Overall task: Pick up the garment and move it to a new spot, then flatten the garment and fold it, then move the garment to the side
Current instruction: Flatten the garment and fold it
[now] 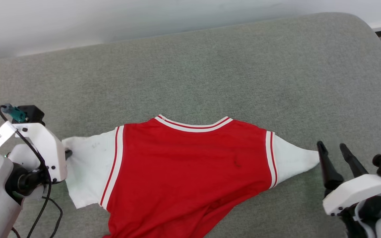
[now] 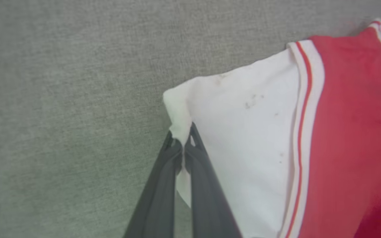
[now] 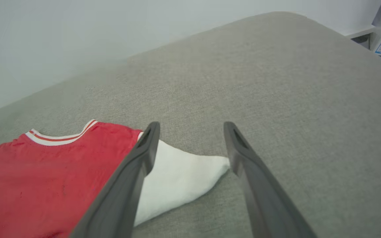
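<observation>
So, quick rundown of where things stand: the garment (image 1: 190, 165) is lying spread out on the grey fabric-topped counter (image 1: 210, 66), plain red side up, with the striped collar (image 1: 193, 125) pointing away from the robot and the bottom part running off the lower edge of the head view. The left claw (image 1: 68, 153) is pressed together and it's pinching the outer edge of the white left sleeve (image 1: 88, 165). In the left wrist view you can see a bit of white cloth bunched up right between the two dark fingers (image 2: 164, 185) near their tips, and that sleeve has a few small greyish marks on it. The right claw (image 1: 332, 147) is spread wide with nothing in it, fingers pointing up and away over the counter. The right sleeve (image 1: 293, 162) tapers off to a point, and that point sits just beside the right claw's inner finger (image 1: 326, 165). From the right wrist view the sleeve tip lies low in the gap between the fingers, but honestly I can't tell if it's actually touching either one. Both sleeves have that red-and-white striped trim where they meet the red body.
</observation>
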Robot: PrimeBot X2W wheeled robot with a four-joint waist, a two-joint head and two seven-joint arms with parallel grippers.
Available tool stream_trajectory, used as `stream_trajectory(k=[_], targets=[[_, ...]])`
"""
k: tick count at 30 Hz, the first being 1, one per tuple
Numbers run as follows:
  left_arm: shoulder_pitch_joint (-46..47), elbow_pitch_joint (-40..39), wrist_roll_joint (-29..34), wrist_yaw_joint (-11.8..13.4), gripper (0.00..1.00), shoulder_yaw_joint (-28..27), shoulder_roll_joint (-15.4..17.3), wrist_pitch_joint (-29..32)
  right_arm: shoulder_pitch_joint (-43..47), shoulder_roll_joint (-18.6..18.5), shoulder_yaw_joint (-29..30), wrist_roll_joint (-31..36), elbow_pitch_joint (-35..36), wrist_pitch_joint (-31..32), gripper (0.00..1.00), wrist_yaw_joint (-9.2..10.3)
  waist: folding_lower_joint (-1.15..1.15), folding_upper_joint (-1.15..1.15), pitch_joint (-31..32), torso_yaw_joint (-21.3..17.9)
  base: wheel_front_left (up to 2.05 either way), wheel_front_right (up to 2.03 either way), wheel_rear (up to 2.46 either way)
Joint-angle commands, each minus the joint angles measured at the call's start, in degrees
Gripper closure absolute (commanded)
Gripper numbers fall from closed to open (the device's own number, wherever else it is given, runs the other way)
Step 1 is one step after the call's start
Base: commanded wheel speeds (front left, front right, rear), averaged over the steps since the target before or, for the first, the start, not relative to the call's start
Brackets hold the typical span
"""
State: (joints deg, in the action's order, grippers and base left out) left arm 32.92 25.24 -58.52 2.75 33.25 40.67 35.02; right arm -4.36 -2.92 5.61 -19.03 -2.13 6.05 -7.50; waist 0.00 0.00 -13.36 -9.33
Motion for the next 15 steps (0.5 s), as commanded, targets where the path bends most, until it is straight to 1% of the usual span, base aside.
stream_trajectory(k=[1, 2, 3, 5, 7, 12, 15], targets=[[-0.7, -1.2, 0.9, 0.4, 1.0, -0.5, 0.5, -1.7, -1.3, -0.4, 1.9, -0.9, -1.9, 2.7, 0.0, 0.02, 0.0, 0.0, 0.4, 0.6, 0.0, 0.0, 0.0], [-1.0, -2.1, 1.0, 0.6, 1.0, -0.7, 0.6, -2.7, -1.9, -1.0, 3.5, -1.5, -3.2, 4.6, 0.0, 0.02, 0.0, 0.0, 0.6, 0.9, 0.0, 0.0, 0.0], [-1.0, -2.1, 1.0, 0.6, 1.0, -0.7, 0.6, -2.7, -1.9, -1.0, 3.5, -1.5, -3.2, 4.6, 0.0, 0.02, 0.0, 0.0, 0.6, 0.9, 0.0, 0.0, 0.0], [-1.9, -3.9, 0.8, 0.8, 1.0, -1.2, 0.7, -3.9, -3.4, -2.2, 5.3, -1.5, -5.7, 9.4, 0.0, 0.02, 0.0, 0.0, 0.7, 1.4, 0.0, 0.0, 0.0], [-2.4, -6.0, 1.5, 1.2, 1.0, -1.4, 1.5, -5.0, -5.1, -3.8, 5.6, -1.8, -7.9, 14.4, 0.0, 0.02, 0.0, 0.0, 0.8, 1.9, 0.0, 0.0, 0.0], [-3.7, -12.0, 2.2, 2.1, 1.0, -1.7, 2.0, -6.8, -8.0, -7.0, 3.3, -2.8, -10.0, 27.0, 0.0, 0.02, 0.0, 0.0, 0.1, 3.8, 0.0, 0.0, 0.0], [-4.2, -15.4, 2.7, 2.8, 1.0, -1.7, 2.4, -7.5, -9.4, -8.0, 1.6, -3.1, -10.9, 33.5, 0.0, 0.02, 0.0, 0.0, -0.5, 4.8, 0.0, 0.0, 0.0]])
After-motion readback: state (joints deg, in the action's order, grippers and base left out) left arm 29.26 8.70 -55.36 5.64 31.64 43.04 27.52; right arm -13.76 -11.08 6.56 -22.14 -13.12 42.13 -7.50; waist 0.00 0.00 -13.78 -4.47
